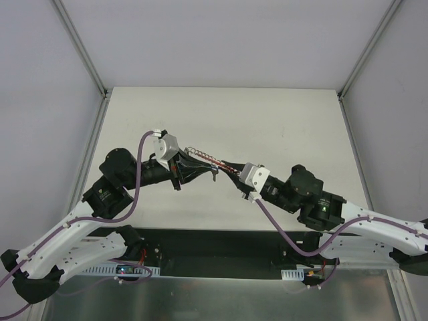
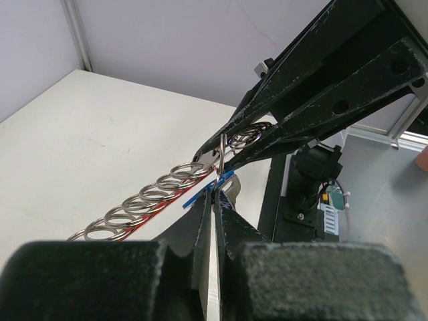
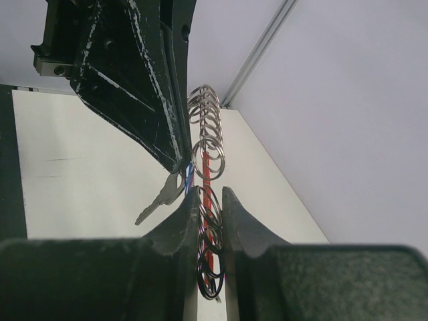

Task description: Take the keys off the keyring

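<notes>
The keyring (image 1: 204,159) is a row of several silvery rings along a red strip, held in the air between both grippers. My right gripper (image 3: 210,194) is shut on the rings at one end; it also shows in the left wrist view (image 2: 227,146). My left gripper (image 2: 215,195) is shut at its tips on a small silver key (image 3: 160,198) with a blue tag (image 2: 200,192), right beside the right fingertips. The key hangs down from the left gripper's tip (image 3: 179,166). The free end of the ring row (image 2: 150,198) sticks out past the grippers. In the top view both grippers meet mid-table (image 1: 219,171).
The white table (image 1: 267,120) lies below, walled by grey panels with metal corner posts (image 1: 83,47). A black base strip with electronics (image 1: 221,251) runs along the near edge.
</notes>
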`<act>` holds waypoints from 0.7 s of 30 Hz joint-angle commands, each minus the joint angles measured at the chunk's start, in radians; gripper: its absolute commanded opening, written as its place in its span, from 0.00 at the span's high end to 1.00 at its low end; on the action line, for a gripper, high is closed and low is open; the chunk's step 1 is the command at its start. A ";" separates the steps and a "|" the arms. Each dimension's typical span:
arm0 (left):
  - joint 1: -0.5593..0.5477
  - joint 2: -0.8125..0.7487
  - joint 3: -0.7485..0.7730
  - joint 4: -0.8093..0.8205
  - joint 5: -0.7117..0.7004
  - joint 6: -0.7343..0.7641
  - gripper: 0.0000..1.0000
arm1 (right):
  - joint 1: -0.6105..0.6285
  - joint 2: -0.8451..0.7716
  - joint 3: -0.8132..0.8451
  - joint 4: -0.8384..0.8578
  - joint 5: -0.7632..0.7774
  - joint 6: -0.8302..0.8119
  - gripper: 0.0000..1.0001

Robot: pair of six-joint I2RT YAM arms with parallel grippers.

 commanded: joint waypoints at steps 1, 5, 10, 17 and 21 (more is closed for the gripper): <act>-0.005 -0.004 0.024 0.070 0.017 -0.025 1.00 | 0.000 0.001 0.006 0.108 -0.046 -0.012 0.99; -0.003 -0.008 0.016 0.090 0.032 -0.025 1.00 | 0.001 0.015 0.010 0.117 -0.018 0.000 0.99; -0.005 -0.027 -0.007 0.138 0.021 0.010 1.00 | -0.002 0.010 0.008 0.111 -0.036 0.016 0.95; -0.005 -0.058 -0.071 0.236 -0.002 0.051 1.00 | 0.000 0.023 -0.001 0.134 -0.075 0.036 0.99; -0.005 -0.062 -0.084 0.245 -0.008 0.065 1.00 | 0.001 0.029 -0.003 0.157 -0.107 0.054 0.99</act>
